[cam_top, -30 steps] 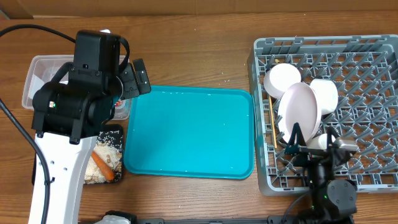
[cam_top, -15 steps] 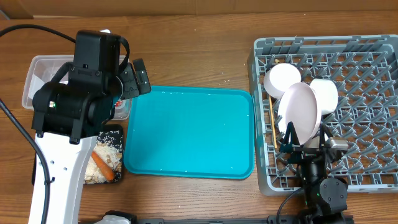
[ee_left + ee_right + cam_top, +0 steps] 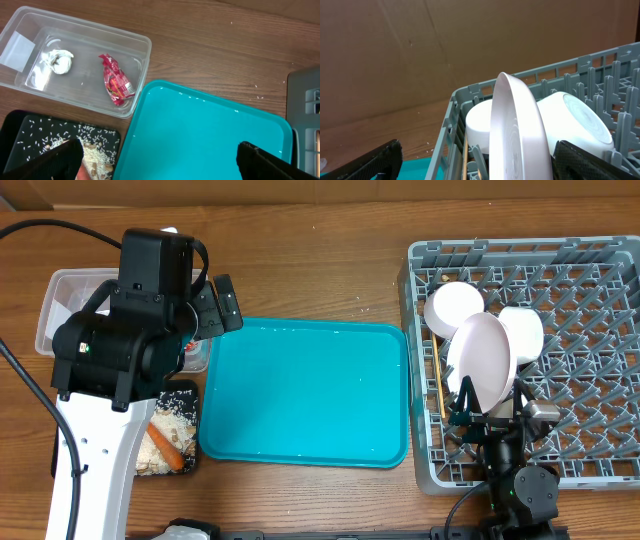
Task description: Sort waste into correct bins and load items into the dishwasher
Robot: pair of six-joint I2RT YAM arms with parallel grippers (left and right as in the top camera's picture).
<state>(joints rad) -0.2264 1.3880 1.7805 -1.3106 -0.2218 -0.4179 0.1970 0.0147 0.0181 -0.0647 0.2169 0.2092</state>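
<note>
Left hand (image 3: 157, 150): fingers wide apart, nothing between them. It hangs above the left part of the surface (image 3: 320, 270), over the spot where the teal tray (image 3: 300, 390) meets the two bins.

Clear tub (image 3: 140, 45) sits far left. Red wrapper (image 3: 116, 80) lies inside it toward its right end, and the white tissue ball (image 3: 60, 61) lies inside to the left of the wrapper, apart from it.

Black tray (image 3: 30, 127) sits just near of the tub, beside the teal tray's left edge. Rice (image 3: 170, 408) is scattered in it, and the orange carrot (image 3: 165, 446) lies in it at the near end.

Grey dish rack (image 3: 590, 330) is on the right, just beside the teal tray.

White plate (image 3: 512, 125) stands on edge among the pegs in the rack's left part. One bowl (image 3: 453, 307) is at its far-left side and the other bowl (image 3: 525, 330) at its right, both close against the plate.

Chopsticks (image 3: 438, 385) lie inside the rack along its left wall, left of the plate.

Right hand (image 3: 477, 147): fingers spread apart, empty, at the near-left part of the rack, just near of the plate and facing its edge. Cannot tell if it touches the rack.
</note>
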